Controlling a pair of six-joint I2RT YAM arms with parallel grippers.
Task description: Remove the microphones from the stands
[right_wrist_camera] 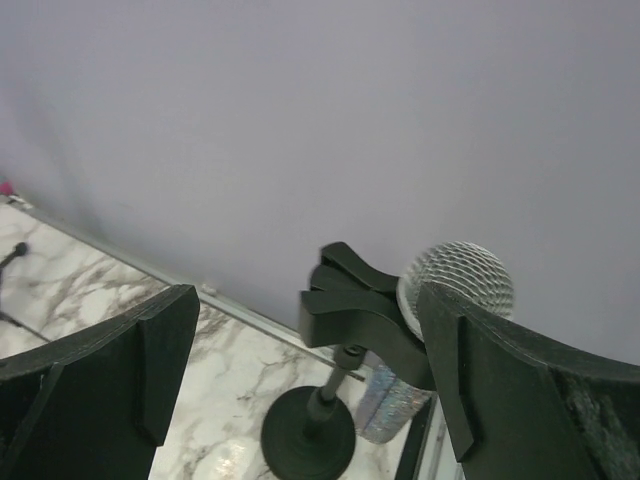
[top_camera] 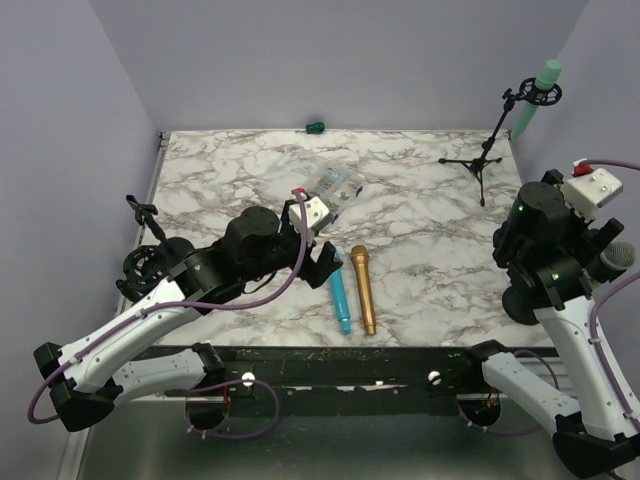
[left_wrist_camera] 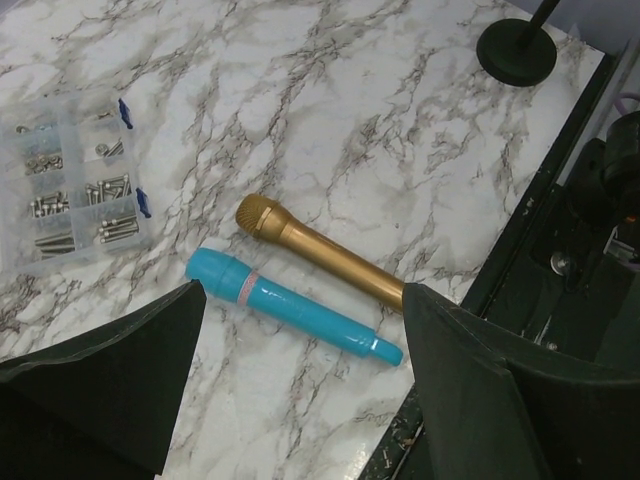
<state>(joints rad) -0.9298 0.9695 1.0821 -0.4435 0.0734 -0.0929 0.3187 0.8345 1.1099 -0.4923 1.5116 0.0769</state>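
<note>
The right wrist view alone shows the black stand clip (right_wrist_camera: 352, 305) holding the silver mesh-headed microphone (right_wrist_camera: 462, 280), ahead of the spread right gripper (right_wrist_camera: 305, 345). The left gripper (left_wrist_camera: 305, 300) is spread. The clear plastic compartment box (left_wrist_camera: 70, 180) holds metal screws (left_wrist_camera: 105, 188).

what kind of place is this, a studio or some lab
Probably a robot lab bench, not a studio: a marble-patterned table boxed in by plain lilac walls, the left arm and right arm bolted at its near edge, with a gold microphone and tripod stand as props.

microphone (right_wrist_camera: 462, 278) partly hidden behind clip (right_wrist_camera: 350, 300), stand base (right_wrist_camera: 300, 435) cropped
</note>
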